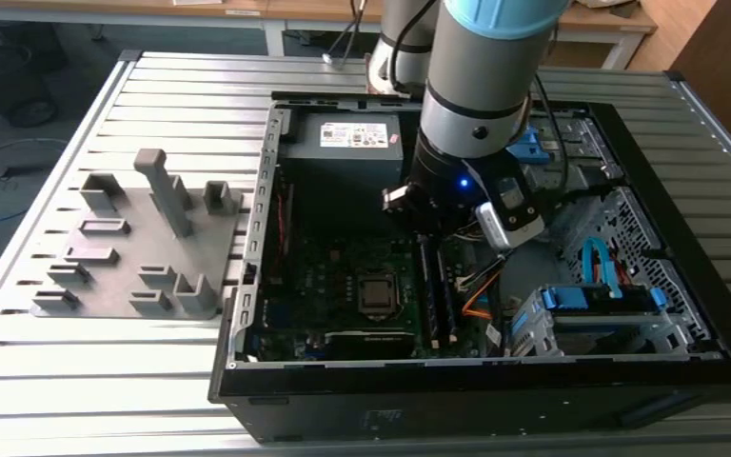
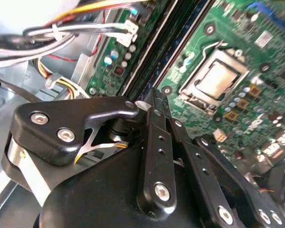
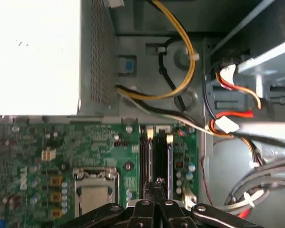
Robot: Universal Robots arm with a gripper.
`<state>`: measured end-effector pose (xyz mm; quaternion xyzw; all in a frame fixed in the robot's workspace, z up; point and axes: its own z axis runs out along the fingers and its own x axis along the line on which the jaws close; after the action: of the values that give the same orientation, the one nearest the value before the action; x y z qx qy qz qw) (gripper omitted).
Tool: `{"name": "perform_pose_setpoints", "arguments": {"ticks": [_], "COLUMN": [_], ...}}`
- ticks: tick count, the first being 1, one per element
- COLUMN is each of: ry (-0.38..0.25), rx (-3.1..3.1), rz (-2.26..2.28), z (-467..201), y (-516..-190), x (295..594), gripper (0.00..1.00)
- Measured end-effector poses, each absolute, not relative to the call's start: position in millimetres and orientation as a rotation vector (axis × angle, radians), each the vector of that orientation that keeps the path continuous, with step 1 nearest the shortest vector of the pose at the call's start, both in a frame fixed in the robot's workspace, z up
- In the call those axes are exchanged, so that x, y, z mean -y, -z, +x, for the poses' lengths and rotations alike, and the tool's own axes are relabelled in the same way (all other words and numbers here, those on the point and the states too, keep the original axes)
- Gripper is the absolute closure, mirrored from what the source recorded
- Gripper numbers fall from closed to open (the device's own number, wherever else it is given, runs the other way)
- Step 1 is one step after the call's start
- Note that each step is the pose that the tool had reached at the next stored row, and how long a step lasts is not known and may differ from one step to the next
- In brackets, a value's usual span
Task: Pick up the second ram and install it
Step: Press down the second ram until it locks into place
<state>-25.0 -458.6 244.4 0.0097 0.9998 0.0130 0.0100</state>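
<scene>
Gripper (image 3: 158,183): fingers pressed together, tips just above the ram (image 3: 160,161) seated in the motherboard (image 3: 85,147) slot.
Ram: beside the CPU socket (image 3: 96,187), lengthwise along the slots.
Room: cables (image 3: 180,76) close by, case (image 1: 467,381) walls all round.

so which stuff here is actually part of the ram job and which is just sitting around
Part of the job:
- gripper, low over the RAM slots
- RAM slots on the motherboard
- open computer case

Just lying about:
- grey holder blocks on the table, at the exterior view's left
- power supply
- blue drive cage
- loose cables
</scene>
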Motion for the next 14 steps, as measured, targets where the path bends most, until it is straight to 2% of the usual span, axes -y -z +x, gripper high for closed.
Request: {"name": "perform_pose_setpoints", "arguments": {"ticks": [5,14], "ry": [-0.041,-0.040], "rx": [-3.121,-3.121], "rz": [0.030,0.027], "z": [-25.4,-25.4], "y": [-235.2,-220.4], "x": [447.4,446.4], "gripper": [0.90,0.90]}}
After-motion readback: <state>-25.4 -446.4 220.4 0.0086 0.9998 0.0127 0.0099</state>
